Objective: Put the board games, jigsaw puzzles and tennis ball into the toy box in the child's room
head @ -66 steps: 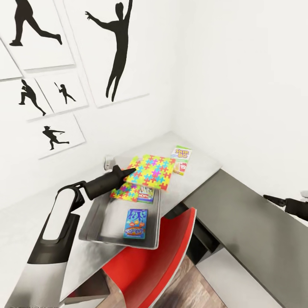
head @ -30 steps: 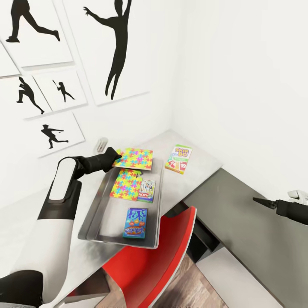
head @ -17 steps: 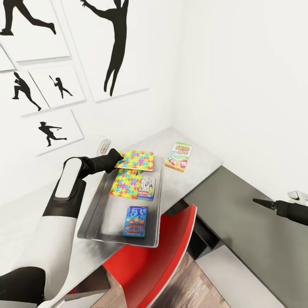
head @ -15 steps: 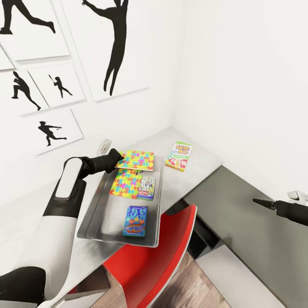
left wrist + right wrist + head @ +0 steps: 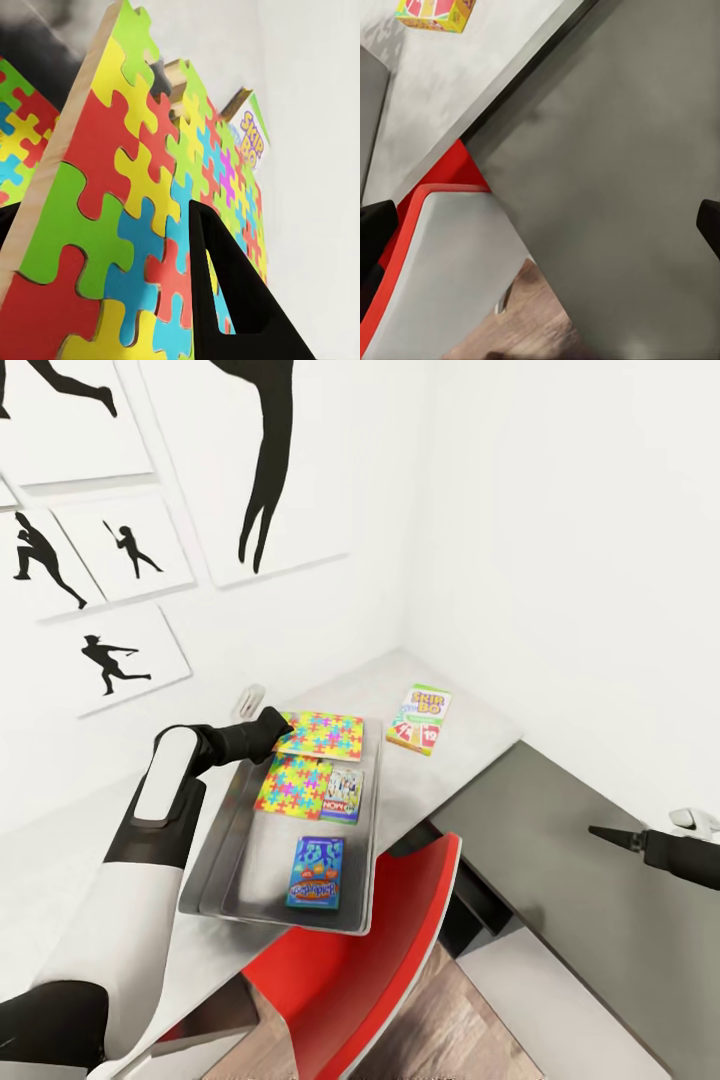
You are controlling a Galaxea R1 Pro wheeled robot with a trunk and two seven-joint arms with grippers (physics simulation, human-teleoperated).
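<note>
In the head view my left gripper (image 5: 278,726) is shut on the edge of a bright jigsaw puzzle (image 5: 322,734) that lies across the far end of the grey toy box (image 5: 225,865). In the box lie a second jigsaw puzzle (image 5: 288,785), a Monopoly board game (image 5: 343,795) and a blue board game (image 5: 316,872). A Skip-Bo board game (image 5: 420,718) lies on the table (image 5: 470,735) beside the box. In the left wrist view, the held puzzle (image 5: 127,225) sits against a black finger (image 5: 232,300). My right gripper (image 5: 605,833) hangs open over a grey surface. The tennis ball is out of view.
A red chair (image 5: 350,970) stands tucked under the table's near edge, below the toy box. A small white object (image 5: 245,703) sits on the table by the wall. White walls with silhouette posters (image 5: 270,460) close the corner. The grey surface (image 5: 560,880) stretches to the right.
My left arm has drawn back toward the wall and brought the puzzle down onto the box's far end. The head camera has tilted, shifting the whole picture. The right gripper has moved a little to the left.
</note>
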